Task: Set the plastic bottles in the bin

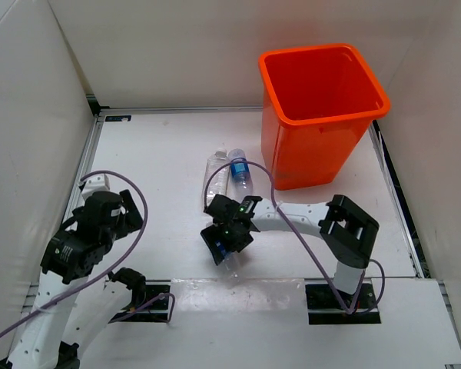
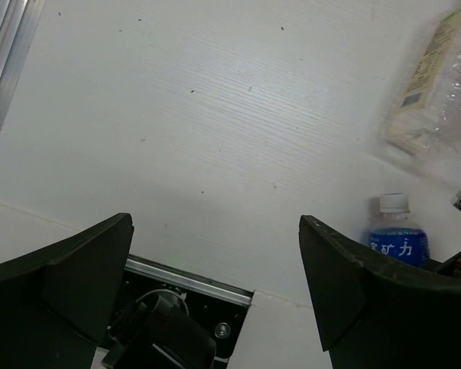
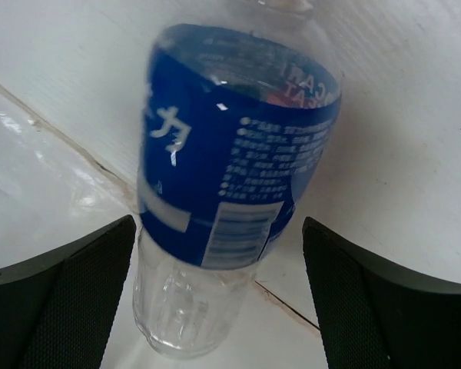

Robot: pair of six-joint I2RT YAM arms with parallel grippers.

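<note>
Right claw (image 3: pixel 217 227), jaws wide, around blue-labelled bottle (image 3: pixel 238 146)

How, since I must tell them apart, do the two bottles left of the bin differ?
The left bottle looks clear, without blue; the right bottle wears a blue label. The right bottle lies nearer the bin than the left bottle. Both lie flat, side by side.

The left pincer (image 2: pixel 215 223) hangs high and the right pincer (image 3: pixel 219 223) hangs low, both with jaws spread wide.
</note>
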